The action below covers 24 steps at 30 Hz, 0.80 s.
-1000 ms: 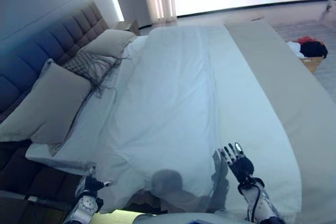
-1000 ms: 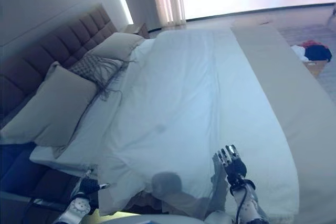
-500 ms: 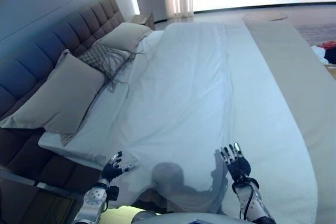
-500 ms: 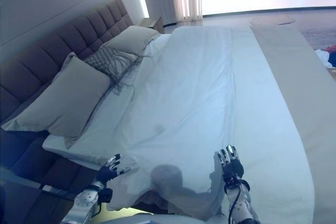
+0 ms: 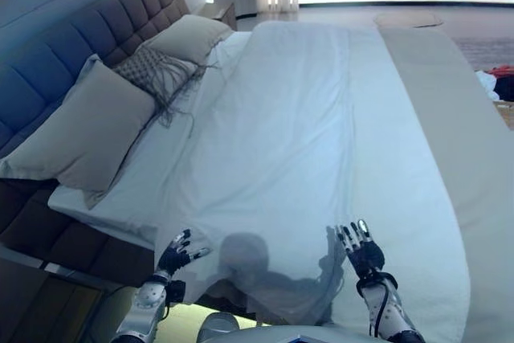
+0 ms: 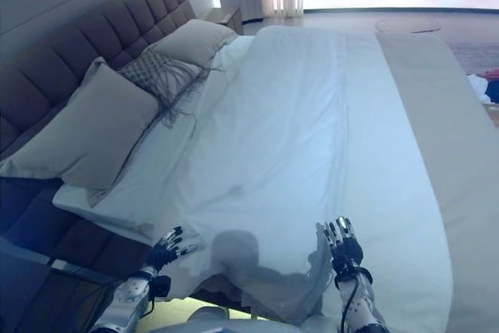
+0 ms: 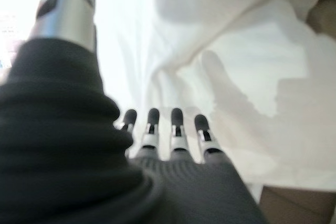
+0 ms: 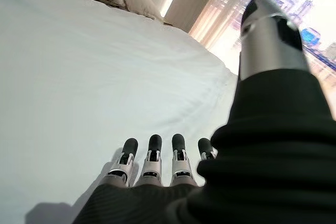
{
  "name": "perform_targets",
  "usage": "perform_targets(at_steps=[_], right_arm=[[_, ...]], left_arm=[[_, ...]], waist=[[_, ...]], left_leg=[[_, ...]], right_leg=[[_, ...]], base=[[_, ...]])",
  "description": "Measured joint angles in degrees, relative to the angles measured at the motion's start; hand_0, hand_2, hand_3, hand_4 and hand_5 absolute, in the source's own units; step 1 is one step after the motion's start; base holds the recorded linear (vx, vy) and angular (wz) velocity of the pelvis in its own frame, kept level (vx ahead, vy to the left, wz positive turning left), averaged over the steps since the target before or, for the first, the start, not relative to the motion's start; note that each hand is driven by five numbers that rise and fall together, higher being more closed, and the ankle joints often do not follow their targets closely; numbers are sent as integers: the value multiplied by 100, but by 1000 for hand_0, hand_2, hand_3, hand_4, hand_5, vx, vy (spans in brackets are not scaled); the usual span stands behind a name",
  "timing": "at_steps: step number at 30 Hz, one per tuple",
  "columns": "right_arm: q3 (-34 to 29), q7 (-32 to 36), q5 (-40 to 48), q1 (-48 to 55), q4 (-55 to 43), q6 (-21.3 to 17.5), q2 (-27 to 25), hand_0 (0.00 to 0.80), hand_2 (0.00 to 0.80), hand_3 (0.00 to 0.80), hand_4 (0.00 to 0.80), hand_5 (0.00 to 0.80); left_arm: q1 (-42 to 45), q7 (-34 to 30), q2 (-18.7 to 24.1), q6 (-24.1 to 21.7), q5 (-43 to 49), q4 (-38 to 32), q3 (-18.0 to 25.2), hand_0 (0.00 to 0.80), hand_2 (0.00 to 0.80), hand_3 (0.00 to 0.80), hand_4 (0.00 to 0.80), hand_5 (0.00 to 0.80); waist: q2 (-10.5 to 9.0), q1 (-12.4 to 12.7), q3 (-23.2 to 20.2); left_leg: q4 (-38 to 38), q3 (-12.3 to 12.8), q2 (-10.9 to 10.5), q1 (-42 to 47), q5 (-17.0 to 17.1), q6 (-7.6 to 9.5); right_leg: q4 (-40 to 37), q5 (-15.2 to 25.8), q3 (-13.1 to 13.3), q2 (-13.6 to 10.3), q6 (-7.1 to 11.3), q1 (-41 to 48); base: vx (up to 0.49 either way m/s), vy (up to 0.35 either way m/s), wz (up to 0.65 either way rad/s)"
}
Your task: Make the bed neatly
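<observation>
Looking down along a bed [image 5: 450, 118], the robot is standing at its near side. A white duvet [image 5: 289, 134] is lying spread over most of the mattress, running from the near edge to the far end, with a long crease down its middle. Its near left corner [image 5: 213, 267] is sagging in rumpled folds over the mattress edge. Two beige pillows [image 5: 84, 134] and a fringed patterned cushion [image 5: 152, 70] are leaning against the padded headboard [image 5: 72, 38] on the left.

The left robot hand [image 5: 178, 253] is hovering just beside that rumpled corner, fingers spread and straight, pinching nothing. The right robot hand [image 5: 363, 248] is hanging over the near right part of the duvet, fingers also straight and spread, holding nothing; whether it is touching the cloth is unclear.

The duvet is looking soft, light and limp, likely to bunch and drag rather than slide as one piece. The hem at the drooping near left corner is seeming the best place to pinch, with the other hand taking the near edge further right.
</observation>
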Motion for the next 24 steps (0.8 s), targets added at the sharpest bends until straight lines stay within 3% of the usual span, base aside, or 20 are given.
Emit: perform_targets(at_steps=[3,5,8,10,11,12,13,14,16,19,21,22,23,24], right_arm=[[-172,5,129,1,18,2,16,0,0,0,0,0],[-247,33,140,6,53,3,-6,0,0,0,0,0],[-325,69,134,1,-1,2,-36,0,0,0,0,0],[-375,37,109,6,-187,0,-92,0,0,0,0,0],[-373,-15,83,-22,-264,0,-106,0,0,0,0,0],[-374,-81,59,-105,-279,0,-117,0,0,0,0,0],[-350,-149,58,-171,-280,2,-76,0,0,0,0,0],[-345,-220,47,-200,-275,6,47,0,0,0,0,0],[-349,-305,38,-241,-289,20,327,0,0,0,0,0],[-254,-172,59,-289,-245,131,525,0,0,0,0,0],[-212,-29,68,-268,-185,197,523,0,0,0,0,0],[-210,17,69,-238,-159,202,476,0,0,0,0,0],[-209,76,70,-216,-114,204,488,0,0,0,0,0],[-133,157,72,-230,-42,215,503,0,0,0,0,0]], left_arm=[[48,-69,-3,-4,0,-2,1,0,0,0,0,0],[37,-173,1,-13,0,-20,13,0,0,0,0,0],[-19,-326,-18,-15,2,-110,-24,0,0,0,0,0],[-226,-379,-40,-24,0,-119,-141,0,0,0,0,0],[-322,-389,-55,-26,-3,-115,-192,0,0,0,0,0],[-420,-403,-68,-23,-6,-112,-244,0,0,0,0,0],[-479,-416,-72,-22,-11,-119,-243,0,0,0,0,0],[-524,-418,-39,-18,-49,-121,-237,0,0,0,0,0],[-429,-378,61,-19,-39,-137,-268,0,0,0,0,0],[-130,-107,317,-22,-34,-332,-252,0,0,0,0,0],[-115,104,417,-28,-31,-326,-229,0,0,0,0,0],[-150,210,456,-29,-32,-319,-227,0,0,0,0,0],[-216,327,499,-31,-33,-318,-225,0,0,0,0,0],[-249,417,520,-35,-32,-318,-198,0,0,0,0,0]], waist=[[12,-25,0],[73,-112,4],[134,-265,51],[249,-370,156],[279,-367,166],[222,-364,211],[188,-350,259],[77,-326,333],[-38,-209,407],[-18,14,454],[-18,15,491],[-24,-52,503],[2,-31,526],[9,-13,523]], left_leg=[[285,-170,231,-100,-49,-119],[619,-206,627,-210,-90,-177],[602,-217,933,-216,-200,-335],[397,-220,874,-220,-190,-382],[370,-216,701,-195,-464,-741],[405,-194,368,-212,-739,-1032],[393,-143,85,-199,-929,-1049],[454,-66,-211,-203,-1042,-1039],[693,-14,-606,-176,-1272,-761],[699,235,-733,-36,-1433,-491],[804,248,-846,-65,-1488,-303],[782,206,-848,-97,-1475,-174],[737,200,-777,-123,-1431,-100],[669,173,-690,-142,-1379,-33]], right_leg=[[4,73,-139,0,-104,-9],[36,74,-303,-13,-99,-15],[398,56,-300,-289,89,-194],[823,-39,-157,-718,339,-391],[937,-46,-22,-984,590,-516],[949,37,143,-1320,783,-626],[862,121,231,-1580,853,-615],[672,292,331,-1835,855,-560],[140,897,456,-2064,735,-361],[-256,2136,468,-2109,599,-435],[-361,2970,725,-2045,504,-460],[-309,3156,887,-1983,570,-537],[6,2820,899,-1685,724,-661],[405,2181,908,-1367,685,-726]], base=[[-22,385,-19],[-11,520,-4],[-33,701,10],[-53,780,34],[-32,651,27],[6,623,17],[30,548,21],[29,567,12],[-31,436,-25],[-104,416,-59],[-175,465,-8],[-126,331,12],[-116,296,10],[-120,238,7]])
